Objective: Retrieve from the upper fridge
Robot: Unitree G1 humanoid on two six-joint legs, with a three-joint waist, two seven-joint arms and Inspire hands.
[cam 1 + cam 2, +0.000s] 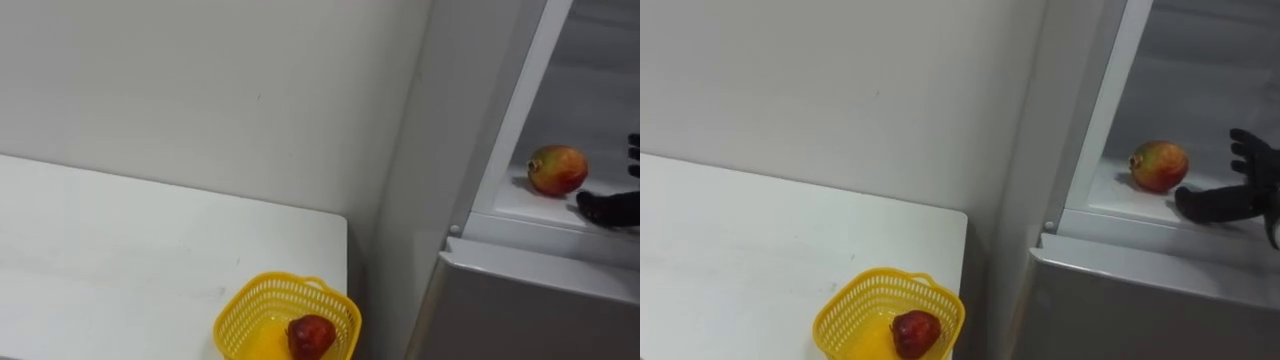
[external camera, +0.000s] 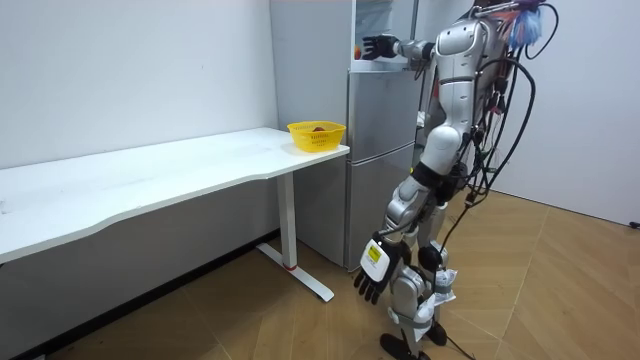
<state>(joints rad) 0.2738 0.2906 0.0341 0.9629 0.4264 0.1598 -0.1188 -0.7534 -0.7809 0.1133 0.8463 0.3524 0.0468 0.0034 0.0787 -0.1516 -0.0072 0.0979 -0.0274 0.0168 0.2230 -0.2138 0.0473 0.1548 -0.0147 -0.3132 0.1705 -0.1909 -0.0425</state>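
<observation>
While the robot is standing upright on the wooden floor directly in front of the fridge, a round fruit, red shading into green and yellow, is lying on the white shelf of the fridge's open upper compartment. It is sitting near the front edge of the shelf, toward the fridge's left wall. The right hand is hovering inside that same upper compartment, low over the shelf and just to the right of the round fruit, apart from it. Its fingers are spreading wide and pointing left, the thumb is stretching out low toward the round fruit, and it is gripping nothing. The fridge's grey lower door is sitting closed under the compartment. The left hand is hanging at the robot's side, down in front of the fridge's lower part, with its fingers loose and pointing at the floor. Just left of the fridge, a white table is standing against the pale wall. On the table corner nearest the fridge, a yellow basket is holding a dark red fruit.
</observation>
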